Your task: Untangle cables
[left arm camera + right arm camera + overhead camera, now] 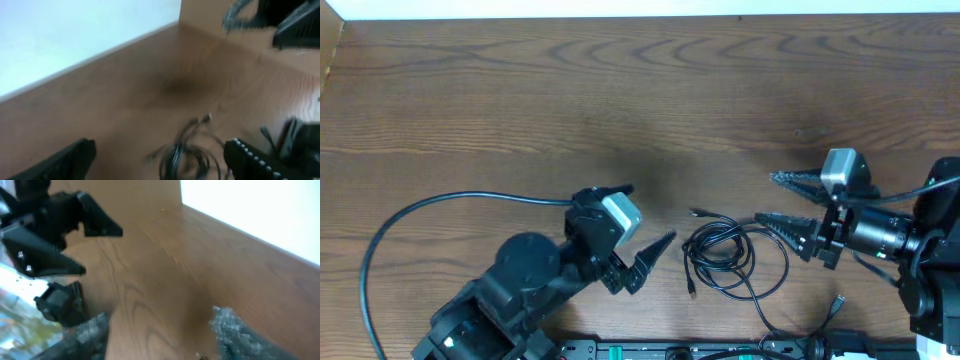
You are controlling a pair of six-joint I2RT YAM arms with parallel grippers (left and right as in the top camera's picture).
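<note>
The cables (720, 255) lie as a small coiled tangle of thin black cords on the wooden table, between the two arms. Loose ends with small plugs stick out at the upper left (698, 212) and lower right (837, 300). My left gripper (645, 218) is open and empty, just left of the tangle. My right gripper (766, 198) is open and empty, just right of the tangle and slightly farther back. In the left wrist view the blurred tangle (182, 152) lies between and ahead of the open fingers (160, 145). The right wrist view shows open fingers (159, 320) over bare wood.
A thicker black arm cable (420, 215) loops across the table at the left. A light wall (620, 8) borders the table's far edge. A black rail with connectors (720, 350) runs along the front edge. The left gripper (55, 235) shows in the right wrist view.
</note>
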